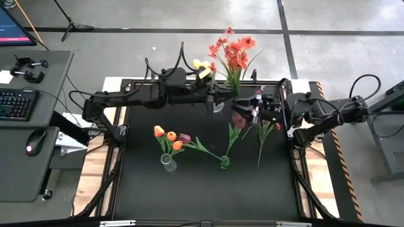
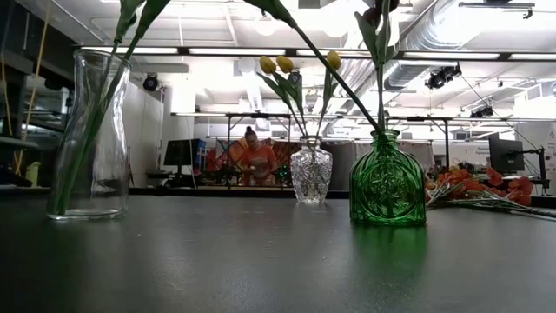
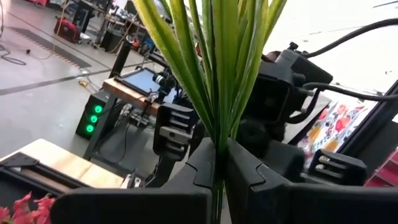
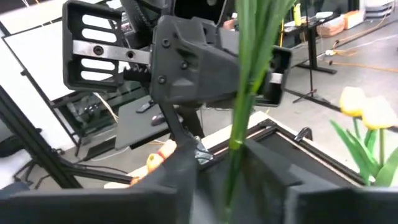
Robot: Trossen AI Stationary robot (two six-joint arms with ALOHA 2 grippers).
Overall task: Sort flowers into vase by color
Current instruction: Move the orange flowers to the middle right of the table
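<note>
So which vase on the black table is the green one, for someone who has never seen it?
Start at the black table in the overhead view. Near its middle stand two small vases side by side. The green glass vase is the right-hand one, holding a dark maroon tulip; its clear neighbour holds orange ones.

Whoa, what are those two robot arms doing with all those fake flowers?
They are sorting artificial flowers into vases by colour. The left hand is clamped shut on a bunch of red flowers, holding it up at the far edge of the table. The right hand has reached in to those same green stems, its fingers set either side of them. On the table, orange tulips already stand in a clear vase, and a green vase holds a dark one.
</note>
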